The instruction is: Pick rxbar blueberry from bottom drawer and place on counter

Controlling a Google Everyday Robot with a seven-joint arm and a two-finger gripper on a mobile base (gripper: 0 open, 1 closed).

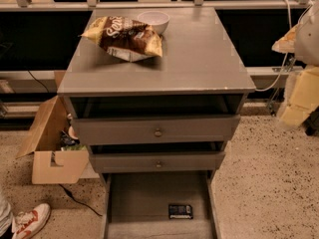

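The rxbar blueberry (180, 211) is a small dark bar with pale print. It lies flat on the floor of the open bottom drawer (139, 198), near the drawer's front right. The counter (199, 59) is the grey top of the cabinet. My gripper (296, 106) is a pale, blurred shape at the right edge of the camera view. It is beside the cabinet higher than the counter, well away from the bar and holding nothing that I can see.
A brown-and-yellow chip bag (124, 38) and a white bowl (153, 20) sit on the counter's back left. Two upper drawers with brass knobs (158, 132) stand slightly open. A cardboard box (52, 151) and a shoe (31, 219) are on the floor at the left.
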